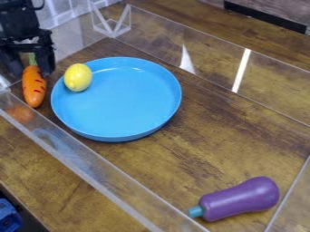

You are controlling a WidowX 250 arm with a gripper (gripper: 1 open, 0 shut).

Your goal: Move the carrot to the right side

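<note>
Carrot: the carrot (33,87) lies at the far left of the frame on the wooden counter (194,127), just beside the left rim of the blue plate (127,104), its long axis running roughly up and down the picture.
Gripper: the gripper (29,63) hangs in the upper left corner, pointing down, right over the carrot's upper end.
Jaws: spread wide, one dark finger on each side of the carrot's top; nothing is held.
Neighbours: a yellow lemon (78,77) sits on the plate's left edge, near the carrot; a purple eggplant (240,198) lies well apart at the lower right.
Step in hand: by my reading, closing on the carrot before lifting.
How to do it well: centre the jaws across the carrot's narrow width, not along its length, and grip nearer its middle so it does not swing. Lift high enough to pass over the plate rim and lemon.
Destination: the bare wood at the right of the frame, above the eggplant, looks suitable.
Risk: the clear wall at the left edge leaves little room.
</note>
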